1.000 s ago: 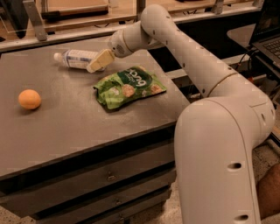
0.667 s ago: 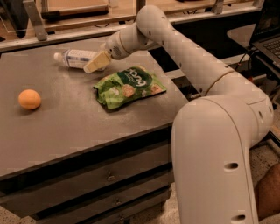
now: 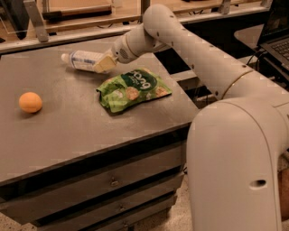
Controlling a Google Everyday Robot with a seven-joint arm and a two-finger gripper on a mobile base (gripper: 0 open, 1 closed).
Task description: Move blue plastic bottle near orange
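**Reaching across the table: gripper at the bottle, orange well apart**

Closest to you, on the right, stands the robot's white body (image 3: 235, 171). Left of it is the front of the cabinet, with its stacked drawers (image 3: 113, 180). Above them lies the dark grey table top (image 3: 67, 135).

On the left part of that top sits the orange (image 3: 30, 102), alone, touching nothing.

Further in, toward the right edge, a green chip bag (image 3: 133, 89) lies flat, its printed face up.

Just beyond the bag's upper left corner you find the gripper (image 3: 104, 64), at the end of the white arm (image 3: 198, 49) that sweeps in from the right and over the bag. It sits against the base end of the blue plastic bottle (image 3: 83, 60). You cannot tell from this view whether it is clamped on the bottle or only resting against it.

The bottle lies on its side near the table's far edge. Its white cap (image 3: 65, 57) points left, away from the gripper, and a shadow falls on the table beneath it. Bottle and orange are well apart: the orange is nearer to you and further left. The chip bag is near the bottle, to its right and closer to you.

Behind the table a wooden shelf (image 3: 76, 6) runs across the back. At far right, a laptop (image 3: 276, 31) sits on a separate surface.
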